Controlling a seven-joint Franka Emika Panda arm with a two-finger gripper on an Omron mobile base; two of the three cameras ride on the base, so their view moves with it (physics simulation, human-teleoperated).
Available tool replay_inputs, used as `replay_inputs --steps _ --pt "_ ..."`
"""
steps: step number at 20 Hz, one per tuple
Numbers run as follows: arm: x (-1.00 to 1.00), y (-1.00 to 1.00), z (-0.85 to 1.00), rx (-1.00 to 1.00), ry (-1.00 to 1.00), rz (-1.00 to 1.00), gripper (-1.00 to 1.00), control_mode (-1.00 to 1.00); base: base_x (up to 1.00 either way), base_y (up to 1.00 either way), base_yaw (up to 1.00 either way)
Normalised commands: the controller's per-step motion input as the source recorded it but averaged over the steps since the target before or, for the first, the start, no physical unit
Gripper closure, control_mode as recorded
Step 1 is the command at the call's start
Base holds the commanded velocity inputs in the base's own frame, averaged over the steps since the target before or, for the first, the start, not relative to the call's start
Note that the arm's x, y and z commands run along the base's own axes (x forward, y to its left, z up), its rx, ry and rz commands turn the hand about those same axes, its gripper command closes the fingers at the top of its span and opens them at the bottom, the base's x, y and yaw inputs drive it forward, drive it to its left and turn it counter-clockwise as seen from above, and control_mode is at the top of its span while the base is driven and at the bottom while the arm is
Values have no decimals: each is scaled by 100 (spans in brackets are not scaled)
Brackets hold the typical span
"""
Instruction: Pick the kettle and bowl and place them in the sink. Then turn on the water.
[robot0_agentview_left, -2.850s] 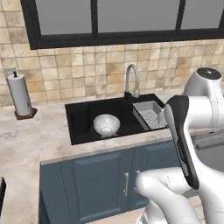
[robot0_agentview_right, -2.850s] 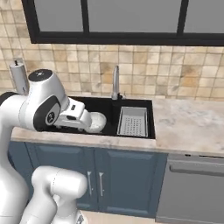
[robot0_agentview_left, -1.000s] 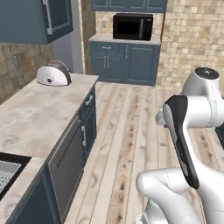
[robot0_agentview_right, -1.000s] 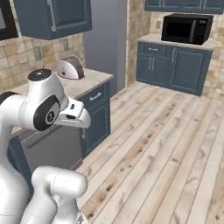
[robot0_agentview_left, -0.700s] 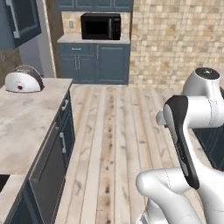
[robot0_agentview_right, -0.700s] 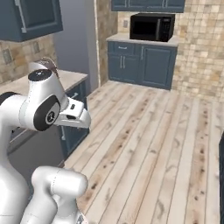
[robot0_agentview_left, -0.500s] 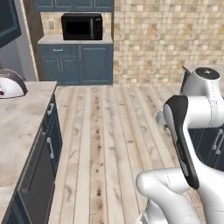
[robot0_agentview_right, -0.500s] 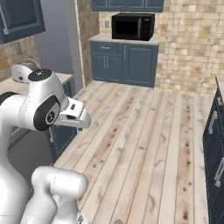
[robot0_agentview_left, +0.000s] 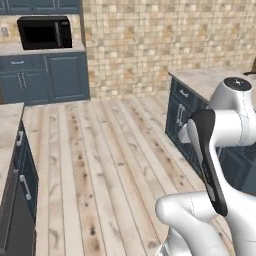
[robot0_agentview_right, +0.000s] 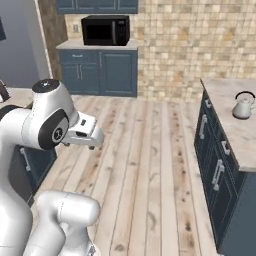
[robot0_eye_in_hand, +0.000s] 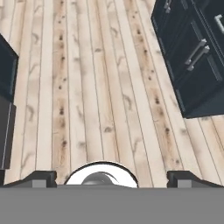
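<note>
My pincer (robot0_eye_in_hand: 107, 177) hangs released and empty, its two tips spread wide over bare wooden floor (robot0_eye_in_hand: 100, 87), with nothing between them. The kettle (robot0_agentview_right: 243, 106) stands upright on the pale tabletop (robot0_agentview_right: 235, 125) of the island off to my right, near its far end, well apart from my hand. From here I cannot see the bowl or the sink, so I cannot say how they lie. Ahead of me is a tiled wall and a microwave (robot0_agentview_right: 105, 30) above blue cabinets (robot0_agentview_right: 98, 71). I judge I am on my way to fetch the kettle, and the risks lie in the approach. If my base rolls too close to the island, my arm could strike the dark drawer fronts (robot0_eye_in_hand: 192, 57) or the tabletop edge. The kettle is small and its black handle thin, so a reach that comes in low or off-centre may nudge it along the surface or tip it over instead of gripping it. A grasp on the rounded body could slip.
</note>
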Motion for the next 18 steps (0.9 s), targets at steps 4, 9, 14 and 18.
replay_inputs --steps 4,9,14,18 --pt "0 0 0 0 0 0 -100 100 47 14 -32" --pt "0 0 0 0 0 0 -100 100 74 49 -21" --pt "0 0 0 0 0 0 -100 100 83 51 -19" --pt "0 0 0 0 0 0 -100 100 86 44 -19"
